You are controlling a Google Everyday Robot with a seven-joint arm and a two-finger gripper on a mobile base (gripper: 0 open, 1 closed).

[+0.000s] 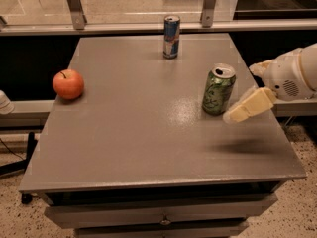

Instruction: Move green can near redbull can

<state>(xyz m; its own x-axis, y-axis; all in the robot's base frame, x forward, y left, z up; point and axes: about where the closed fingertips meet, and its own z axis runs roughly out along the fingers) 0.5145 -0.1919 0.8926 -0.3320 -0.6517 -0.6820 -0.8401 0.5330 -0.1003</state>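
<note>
A: On the right half of the table (138,133), the green can (218,90) is standing upright, silver top facing up, a little in from the right edge.

B: Pincer?

A: The pincer (241,94) is hovering just right of the green can, coming in from past the table's right edge. It's casting a shadow (247,145) on the table below, so it's riding in the air, not resting on the surface.

B: State?

A: Standing apart, gripping nothing. The lower finger (250,106) is pointing left and down toward the can's base. The upper one is showing only as a short pale stub higher up, by the white wrist housing (290,76).

B: Is the can sitting inside the gap?

A: No. The can is sitting left of the pincer, outside the fingers. The lower fingertip is lying very close to the can's lower right side. I can't tell whether it's touching.

B: Is the can tilting?

A: Not that I'm seeing. It's looking vertical.

B: Target?

A: The redbull can (171,36) is standing upright at the far edge of the table, roughly centred. It's sitting well apart from the green can, farther back and to the left, with bare table lying between them.

B: Anything else on there?

A: An apple (68,84) is sitting at the left edge, well apart from both cans and from the pincer. A drawer front (163,214) is showing under the table's near edge.
</note>
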